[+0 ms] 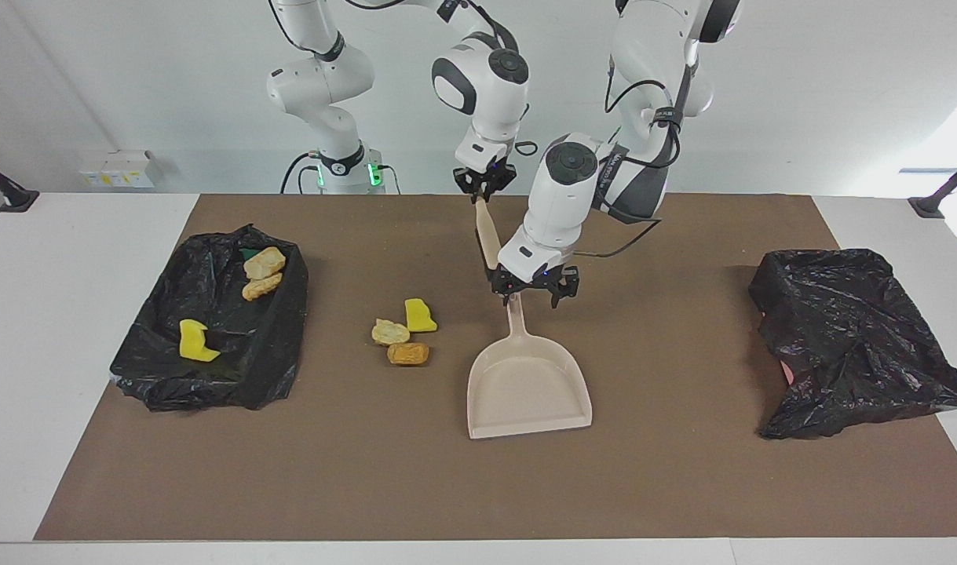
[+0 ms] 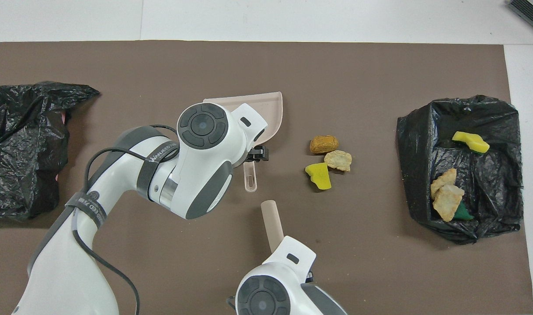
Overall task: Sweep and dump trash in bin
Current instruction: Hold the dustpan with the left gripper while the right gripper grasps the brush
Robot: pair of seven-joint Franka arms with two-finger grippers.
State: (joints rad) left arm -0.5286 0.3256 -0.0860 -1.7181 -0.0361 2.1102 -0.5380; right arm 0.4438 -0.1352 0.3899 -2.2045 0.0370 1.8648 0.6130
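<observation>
In the left part of the facing frame, the bin, lined with a black bag, already held four scraps. Just left of centre, three loose pieces of trash lay clustered on the surface, touching or nearly so. At centre lay the dustpan, its long axis running up and down the frame, with the handle pointing up toward the robots and the mouth toward the lower edge. The trash therefore sat off the pan's side, not before its mouth; the pan would probably need turning or shifting.

Above centre, the right end effector was clamped on the top of the brush, which hung down with its head hidden. The left end effector, fingers spread wide, hovered low over the handle's tip, holding nothing, and was the nearer to the pan. The trash lay down and to the left of both in the frame. At the right edge sat a crumpled black bag.
</observation>
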